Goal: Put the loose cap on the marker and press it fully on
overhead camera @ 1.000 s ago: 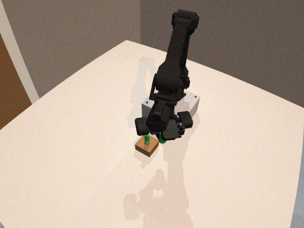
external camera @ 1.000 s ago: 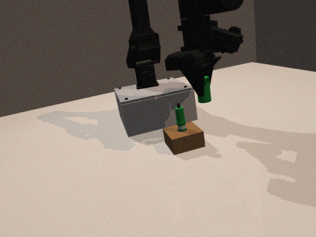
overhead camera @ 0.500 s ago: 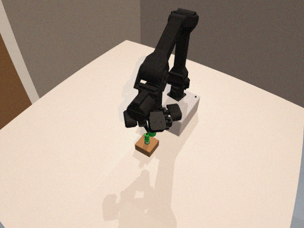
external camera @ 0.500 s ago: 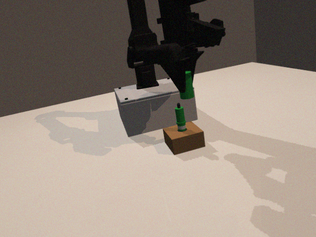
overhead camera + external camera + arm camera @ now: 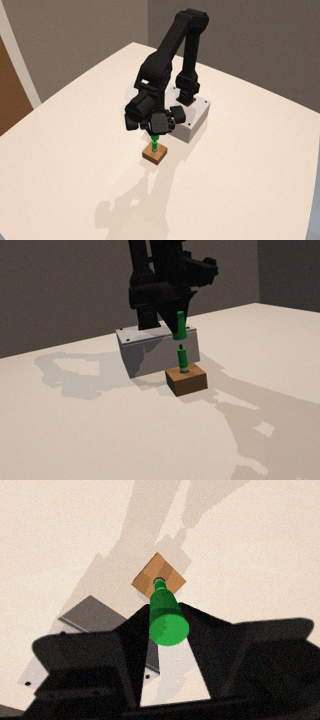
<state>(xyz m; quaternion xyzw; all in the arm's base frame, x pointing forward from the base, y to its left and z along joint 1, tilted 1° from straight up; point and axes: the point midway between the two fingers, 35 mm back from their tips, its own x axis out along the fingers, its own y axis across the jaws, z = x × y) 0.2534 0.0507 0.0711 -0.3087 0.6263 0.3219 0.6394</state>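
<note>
The green marker (image 5: pixel 154 145) (image 5: pixel 182 357) (image 5: pixel 159 584) stands upright in the wooden holder block (image 5: pixel 157 157) (image 5: pixel 191 385) (image 5: pixel 174 582), its dark tip up. My gripper (image 5: pixel 180 326) (image 5: pixel 163 607) is shut on the green cap (image 5: pixel 155 137) (image 5: pixel 181 333) (image 5: pixel 169 629). The cap is upright, wide end down, and hangs just above the marker tip with a small gap in the exterior view. It looks roughly in line with the marker in the top and exterior views, slightly to the left in the exterior view. The fingertips are mostly hidden in the top view.
The grey base box (image 5: pixel 179 133) (image 5: pixel 160 352) (image 5: pixel 93 614) of the arm stands behind the holder block, close to it. The arm's shadow falls over the table (image 5: pixel 64 160) (image 5: pixel 90 433) around the block.
</note>
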